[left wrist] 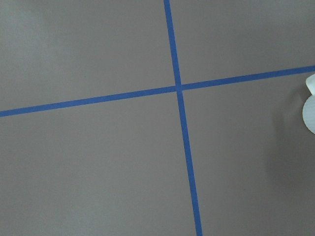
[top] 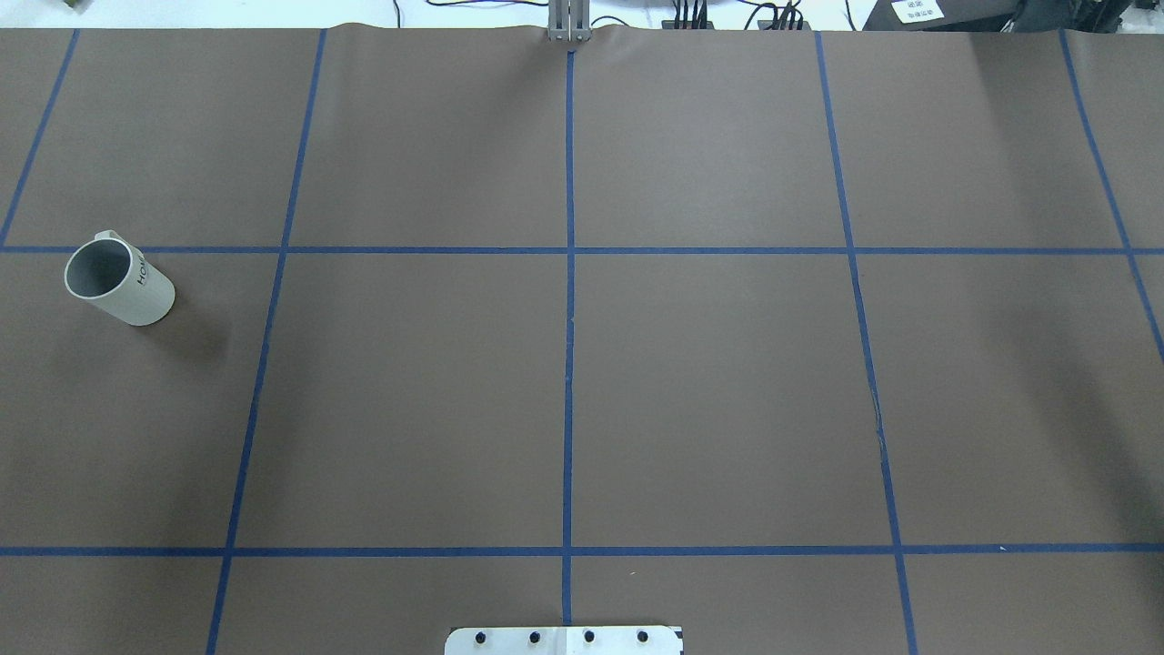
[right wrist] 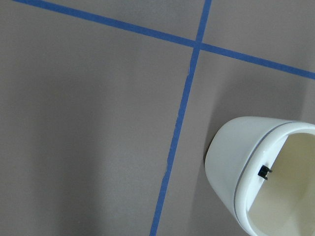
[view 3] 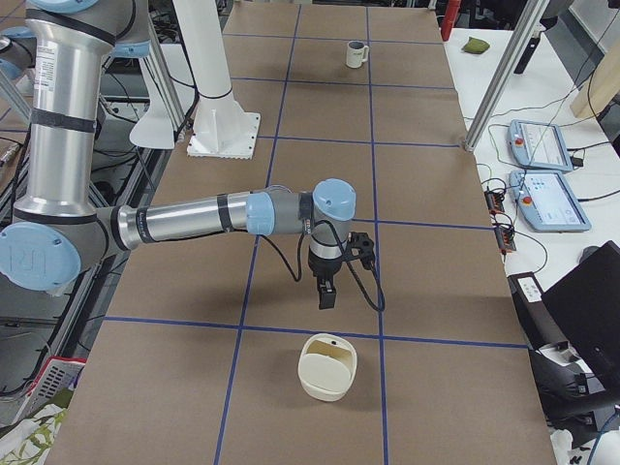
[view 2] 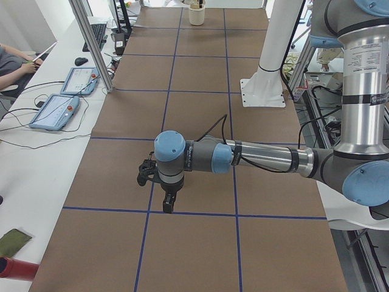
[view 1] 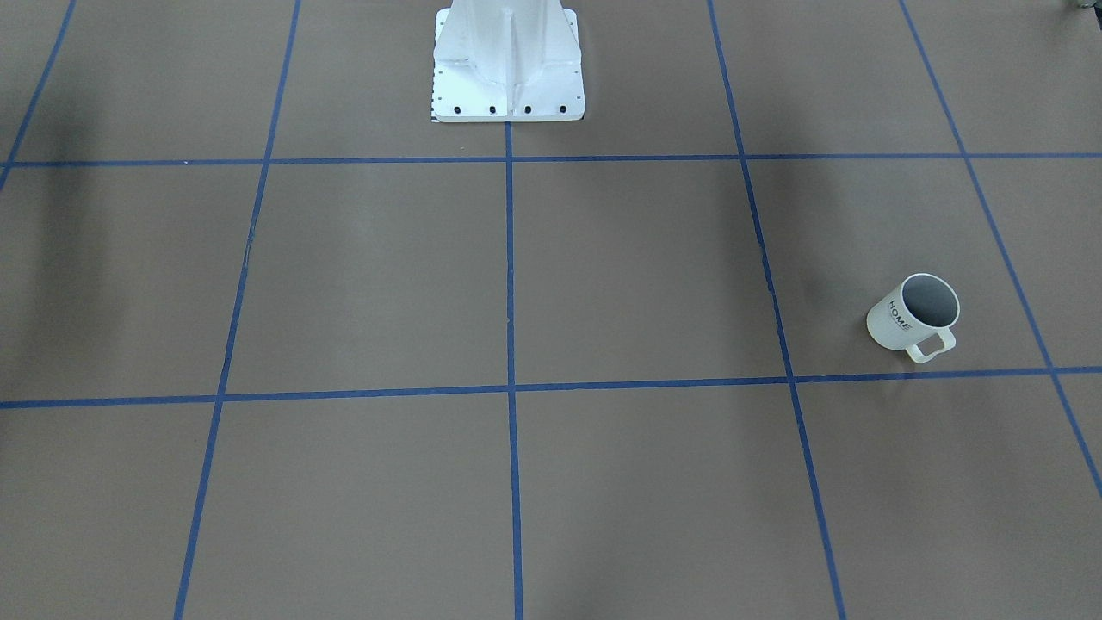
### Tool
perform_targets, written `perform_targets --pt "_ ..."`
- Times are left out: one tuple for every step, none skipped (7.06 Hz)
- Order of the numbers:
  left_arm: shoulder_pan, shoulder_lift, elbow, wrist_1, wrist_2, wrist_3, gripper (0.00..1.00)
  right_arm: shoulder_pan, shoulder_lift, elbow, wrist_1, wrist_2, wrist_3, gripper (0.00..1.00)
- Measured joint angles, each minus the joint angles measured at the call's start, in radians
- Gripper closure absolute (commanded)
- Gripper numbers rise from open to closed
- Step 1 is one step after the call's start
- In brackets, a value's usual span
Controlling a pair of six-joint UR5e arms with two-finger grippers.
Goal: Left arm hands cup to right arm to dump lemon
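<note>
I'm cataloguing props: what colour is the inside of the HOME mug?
The mug is grey inside, white outside; best seen in the exterior front-facing view.

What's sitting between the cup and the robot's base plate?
Only bare brown mat and blue tape lines lie between cup and base plate, as the overhead view shows.

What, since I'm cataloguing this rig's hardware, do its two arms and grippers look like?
Both arms match: the left arm and right arm have silver tubes, grey joints and pale blue caps. Each ends in a black gripper, left gripper and right gripper; black cable loops by the right one. Markings are unreadable.
</note>
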State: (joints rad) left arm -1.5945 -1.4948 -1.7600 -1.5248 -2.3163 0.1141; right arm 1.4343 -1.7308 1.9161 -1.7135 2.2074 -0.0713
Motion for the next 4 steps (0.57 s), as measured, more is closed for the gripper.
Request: perform_targets --pt "0.005 -0.001 -0.003 0.000 0.002 0.000 0.00 0.000 0.003 0.001 0.000 0.001 -0.001 0.00" --pt "0.014 0.000 -0.009 0.000 0.003 0.000 0.00 0.000 0.008 0.004 0.000 0.001 -0.004 0.00" --pt "0.019 0.000 -0.012 0.002 0.002 -0.001 0.00 0.000 0.016 0.006 0.001 -0.001 -0.006 0.00" --pt "0.021 0.000 -0.015 0.003 0.001 -0.002 0.00 0.000 0.023 0.010 0.000 -0.002 -0.006 0.00"
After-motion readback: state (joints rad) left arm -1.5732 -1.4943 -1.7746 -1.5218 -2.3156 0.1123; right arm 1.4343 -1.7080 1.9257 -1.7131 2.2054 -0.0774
